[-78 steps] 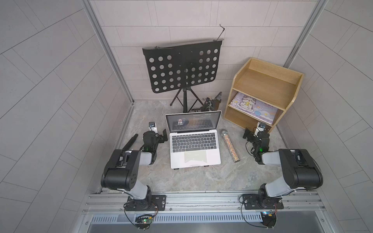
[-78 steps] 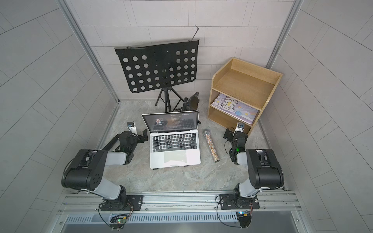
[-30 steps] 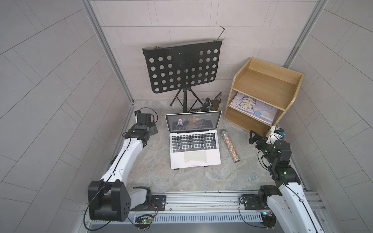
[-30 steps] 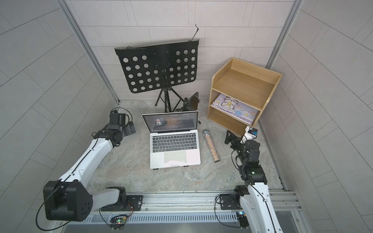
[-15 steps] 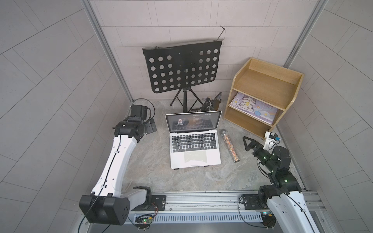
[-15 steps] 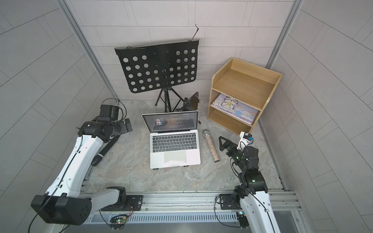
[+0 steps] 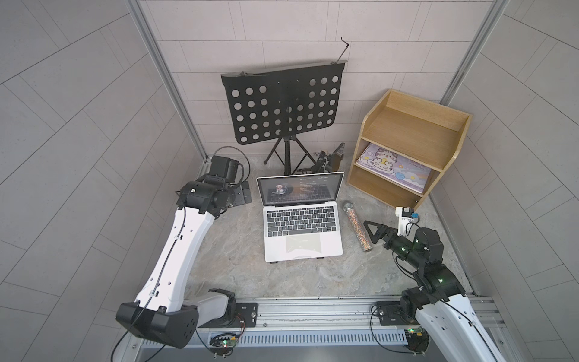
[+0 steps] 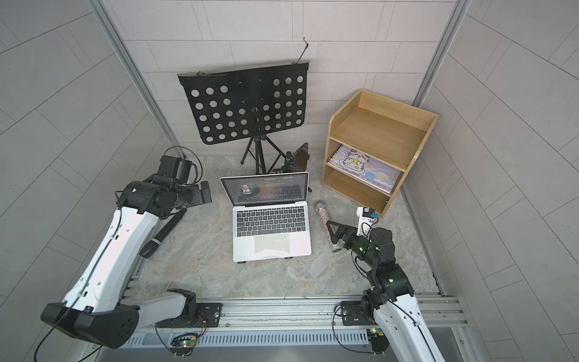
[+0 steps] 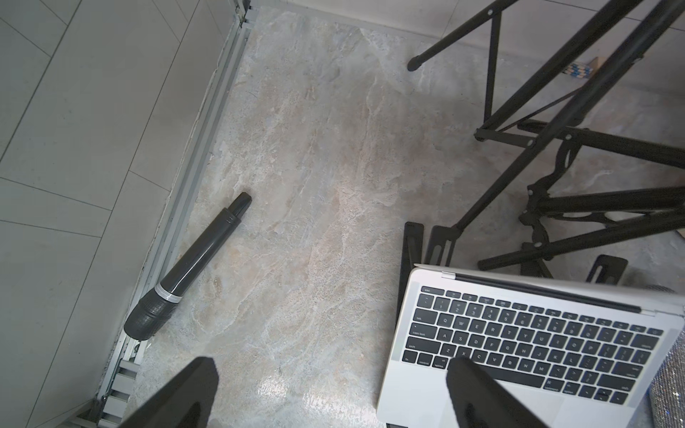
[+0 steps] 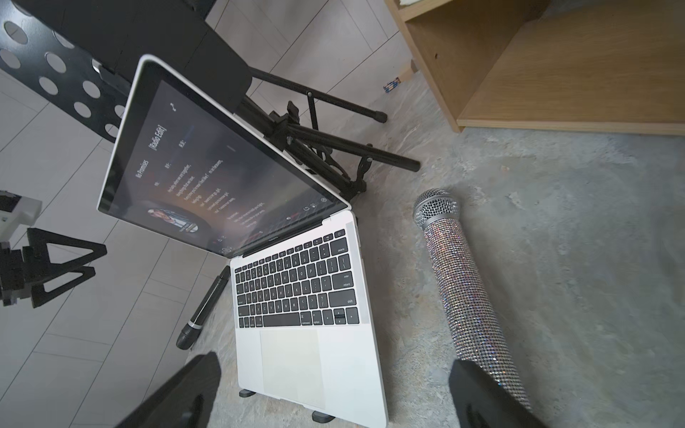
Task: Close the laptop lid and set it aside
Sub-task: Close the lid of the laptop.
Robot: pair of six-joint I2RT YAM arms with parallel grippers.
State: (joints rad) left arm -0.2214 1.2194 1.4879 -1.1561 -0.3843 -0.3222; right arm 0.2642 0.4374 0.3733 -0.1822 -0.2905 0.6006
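Note:
The silver laptop (image 7: 302, 247) stands open in the middle of the stone table, raised on a black stand. Its lid (image 7: 299, 189) is upright with the screen lit, seen also in the right wrist view as the lid (image 10: 207, 166) above the laptop's keyboard deck (image 10: 304, 315). My left gripper (image 7: 247, 195) hovers open just left of the lid's left edge, with nothing between its fingers; in the left wrist view the left gripper (image 9: 333, 370) hangs over the laptop's near corner (image 9: 519, 333). My right gripper (image 7: 369, 232) is open to the right of the laptop, over a glitter microphone.
The glitter microphone (image 7: 357, 225) lies right of the laptop. A black microphone (image 8: 163, 232) lies by the left wall. A black music stand (image 7: 282, 106) and a phone on a small tripod (image 7: 335, 155) stand behind the lid. A wooden shelf (image 7: 413, 125) holds a cat notebook (image 7: 394, 166).
Both arms unfolded from beside the laptop. The left gripper rose and swung right toward the lid's left edge. The right gripper moved left to the glitter microphone. The laptop has not moved.

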